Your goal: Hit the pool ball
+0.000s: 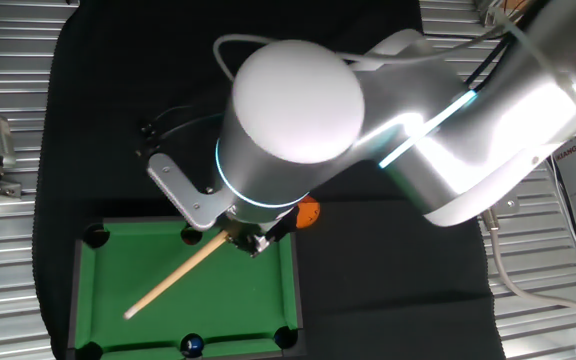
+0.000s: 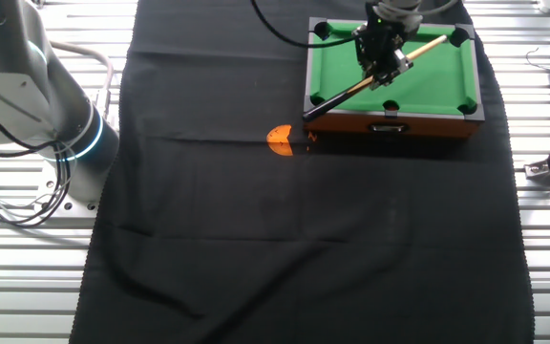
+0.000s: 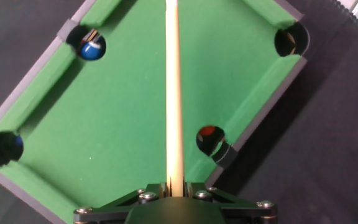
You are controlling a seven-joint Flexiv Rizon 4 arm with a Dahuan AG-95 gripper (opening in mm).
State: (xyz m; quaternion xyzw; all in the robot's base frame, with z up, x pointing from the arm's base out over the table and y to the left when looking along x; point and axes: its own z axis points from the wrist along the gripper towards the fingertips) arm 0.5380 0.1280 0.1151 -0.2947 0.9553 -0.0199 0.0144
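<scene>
Green felt (image 3: pixel 123 112), no readable writing.

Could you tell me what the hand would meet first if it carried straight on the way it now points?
Probably the green felt of the pool table. The hand looks down along the wooden cue, so the cue tip would likely touch first, though depth is unclear.

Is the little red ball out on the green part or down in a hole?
In a hole. The hand view shows the red ball sitting inside a side pocket.
</scene>
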